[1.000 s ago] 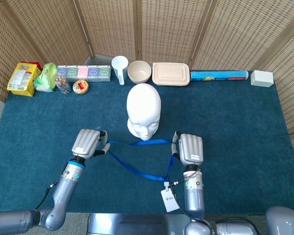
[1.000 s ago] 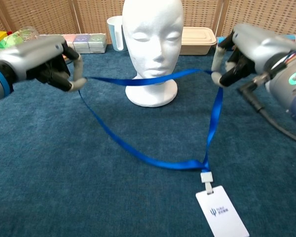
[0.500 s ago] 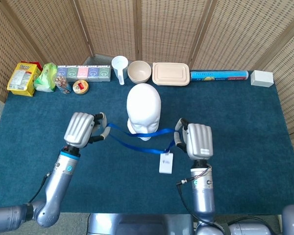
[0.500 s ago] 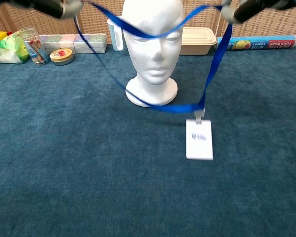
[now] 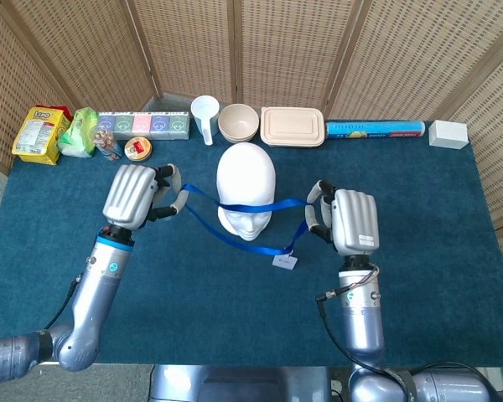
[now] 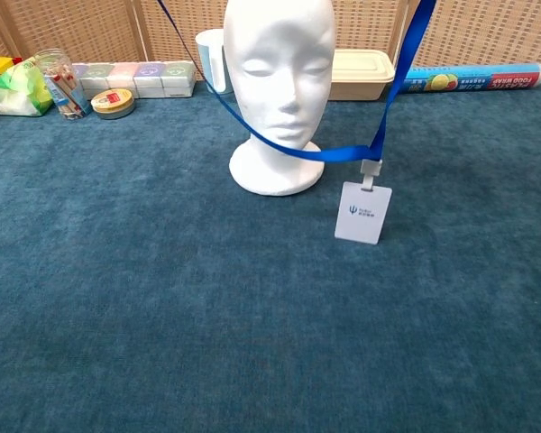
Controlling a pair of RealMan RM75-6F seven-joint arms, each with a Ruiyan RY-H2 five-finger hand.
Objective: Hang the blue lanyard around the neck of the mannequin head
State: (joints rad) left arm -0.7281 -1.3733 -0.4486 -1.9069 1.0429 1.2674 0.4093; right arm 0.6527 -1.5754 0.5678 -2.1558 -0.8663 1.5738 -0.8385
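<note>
The white mannequin head [image 5: 246, 190] [image 6: 279, 63] stands upright in the middle of the blue table. A blue lanyard [image 5: 250, 205] [image 6: 299, 152] is stretched in the air between my two hands, its upper strap crossing the face in the head view. My left hand [image 5: 137, 194] pinches one end left of the head. My right hand [image 5: 350, 220] pinches the other end right of the head. The lower loop hangs in front of the neck, and the white badge [image 5: 285, 261] [image 6: 362, 212] dangles off it. In the chest view both hands are out of frame.
Along the back edge stand snack bags [image 5: 40, 132], a row of small boxes [image 5: 144, 125], a tin [image 5: 137, 149], a white cup [image 5: 205, 117], a bowl [image 5: 239, 122], a lidded beige box [image 5: 292, 126], a foil roll [image 5: 375, 129] and a white box [image 5: 448, 134]. Wicker screens close the back.
Both hands have risen and moved away from me, lifting the lanyard off the table. The strap went from below the chin to across the face, and the badge now hangs in the air.
</note>
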